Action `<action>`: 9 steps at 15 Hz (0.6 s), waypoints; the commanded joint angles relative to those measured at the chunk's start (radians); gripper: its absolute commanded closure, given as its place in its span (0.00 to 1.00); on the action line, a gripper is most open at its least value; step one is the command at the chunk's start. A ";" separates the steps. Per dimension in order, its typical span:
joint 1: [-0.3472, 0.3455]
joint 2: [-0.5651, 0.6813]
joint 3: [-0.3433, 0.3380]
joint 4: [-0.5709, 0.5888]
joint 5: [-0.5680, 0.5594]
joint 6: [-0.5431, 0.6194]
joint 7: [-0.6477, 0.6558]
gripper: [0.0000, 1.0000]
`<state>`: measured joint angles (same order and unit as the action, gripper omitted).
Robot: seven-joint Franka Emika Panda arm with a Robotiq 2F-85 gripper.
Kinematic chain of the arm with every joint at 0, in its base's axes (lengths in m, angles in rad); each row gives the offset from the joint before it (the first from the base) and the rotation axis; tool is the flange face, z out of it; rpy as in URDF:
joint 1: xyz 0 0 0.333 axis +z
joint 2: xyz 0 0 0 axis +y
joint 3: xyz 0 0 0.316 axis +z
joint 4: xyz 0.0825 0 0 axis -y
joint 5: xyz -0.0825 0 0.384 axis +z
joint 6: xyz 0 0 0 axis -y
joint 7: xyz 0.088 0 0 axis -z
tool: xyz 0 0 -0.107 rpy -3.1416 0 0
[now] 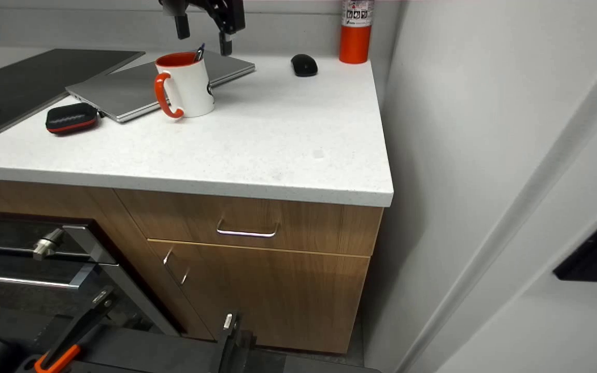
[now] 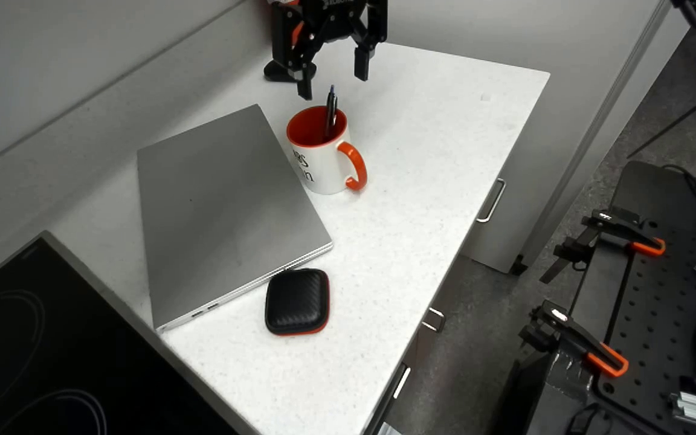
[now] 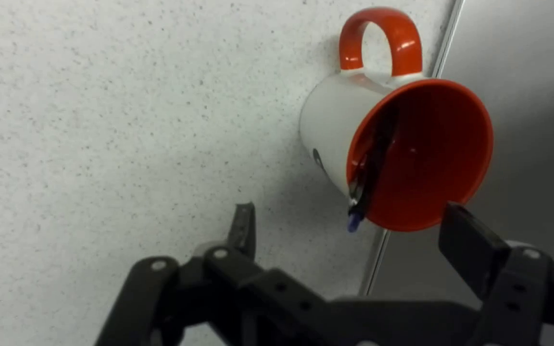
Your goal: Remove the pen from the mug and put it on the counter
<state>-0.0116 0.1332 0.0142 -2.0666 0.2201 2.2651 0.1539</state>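
A white, faintly speckled worktop [image 1: 298, 145] runs over brown wood-look cabinets [image 1: 278, 295] with metal handles [image 1: 246, 234]. At one end is a black cooktop [image 2: 52, 356], and below that, part of an oven [image 1: 18, 264].

A white mug [image 2: 327, 166] with red-orange handle and rim stands upright just beside a closed grey laptop [image 2: 227, 217]; whether the two touch, I cannot tell. The dark pen [image 2: 331, 115] is in the mug, slanted against the rim, its blue-tipped upper end poking out over the edge. In the wrist view its lower part looks dim against the red inside.

The fingers [image 2: 362, 63] hang above the mug, spread wide with a broad gap between them, apart from the pen. In the wrist view one finger overlaps the mug's rim, while the other appears over the worktop.

Just beside the laptop lies a small black case [image 2: 297, 299] with a red edge. Toward the back sits a black computer mouse [image 1: 304, 66], and near it stands a red cylinder [image 1: 355, 44] with a white label, its top out of view. In an exterior view, clamps [image 2: 583, 339] with orange ends sit along a black perforated board [image 2: 650, 302].
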 commanded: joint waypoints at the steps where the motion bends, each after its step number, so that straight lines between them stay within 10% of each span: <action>1: 0.003 0.014 -0.005 0.014 0.004 -0.002 -0.003 0.00; 9: -0.017 0.037 0.004 0.034 0.081 -0.047 -0.111 0.00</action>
<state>-0.0140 0.1624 0.0132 -2.0479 0.2356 2.2573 0.1212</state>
